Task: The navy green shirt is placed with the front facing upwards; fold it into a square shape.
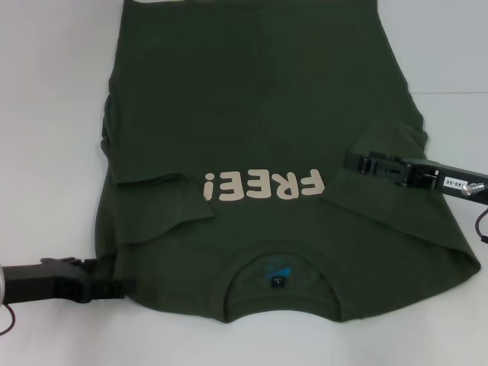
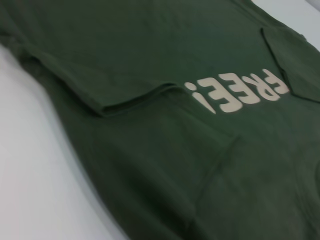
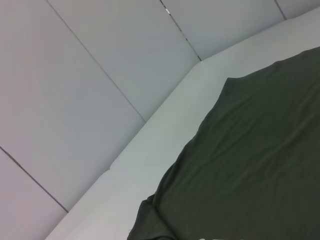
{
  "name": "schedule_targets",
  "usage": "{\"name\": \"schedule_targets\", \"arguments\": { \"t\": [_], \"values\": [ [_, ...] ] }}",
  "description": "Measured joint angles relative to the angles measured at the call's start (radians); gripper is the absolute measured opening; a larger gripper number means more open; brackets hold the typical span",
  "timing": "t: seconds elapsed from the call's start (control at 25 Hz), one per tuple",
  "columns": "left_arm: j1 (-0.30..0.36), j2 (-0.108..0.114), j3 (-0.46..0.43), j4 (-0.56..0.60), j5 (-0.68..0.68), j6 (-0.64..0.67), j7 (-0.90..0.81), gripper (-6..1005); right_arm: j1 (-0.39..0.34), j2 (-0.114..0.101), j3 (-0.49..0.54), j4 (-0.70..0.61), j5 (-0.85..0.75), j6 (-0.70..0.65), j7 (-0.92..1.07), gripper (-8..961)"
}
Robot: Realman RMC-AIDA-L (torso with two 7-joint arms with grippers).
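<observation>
Already over the cloth, the right gripper point(image 1: 352, 161) reaches in from the robot's right and hangs just beside the first letter of the cream "FREE!" lettering point(image 1: 263, 185), above the spot where the right sleeve has been turned inward onto the chest; whether its fingers are spread or closed I cannot tell, since only the dark end of the tool shows from the head camera and its own wrist camera shows none of it. The left gripper point(image 1: 118, 285) sits low at the near left corner, its tip at or just over the shirt's shoulder edge, and it is open. The navy green shirt point(image 1: 259, 91) lies flat, front up, on the white table point(image 1: 46, 114), with the collar and its blue label point(image 1: 276, 274) nearest the robot and the hem running off the far side of the head view. Both sleeves look folded in: the left one forms a doubled flap whose hemmed edge ends just short of the lettering, seen plainly from the left wrist camera, and the right one makes a diagonal crease from the chest down toward the near right corner. That narrowing probably explains the placement, each arm working its own flank so the sides come in as straight edges. The right wrist camera shows only the shirt's outer edge against the table and a panelled wall point(image 3: 90, 75). To my judgement the lengthwise folds are still to come.
</observation>
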Motion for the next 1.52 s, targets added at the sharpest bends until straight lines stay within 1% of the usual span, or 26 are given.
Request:
{"name": "schedule_targets", "arguments": {
  "t": [0.24, 0.44, 0.92, 1.28, 1.52],
  "values": [
    [-0.010, -0.002, 0.026, -0.002, -0.003, 0.026, -0.001, 801, -0.001, 0.000, 0.009, 0.000, 0.000, 0.000, 0.000, 902],
    [-0.022, -0.003, 0.030, -0.003, -0.002, 0.035, -0.001, 799, -0.002, 0.000, 0.010, 0.000, 0.000, 0.000, 0.000, 901],
    [-0.042, -0.005, 0.040, -0.005, -0.004, 0.026, -0.010, 793, -0.002, 0.000, 0.010, 0.000, 0.000, 0.000, 0.000, 901],
    [-0.048, 0.000, 0.047, -0.004, 0.004, 0.010, -0.025, 788, -0.002, 0.000, 0.011, 0.000, 0.000, 0.000, 0.000, 900],
    [-0.048, 0.000, 0.042, -0.003, 0.004, 0.010, -0.027, 551, -0.003, 0.000, 0.011, 0.000, 0.000, 0.000, 0.000, 900]
  ]
}}
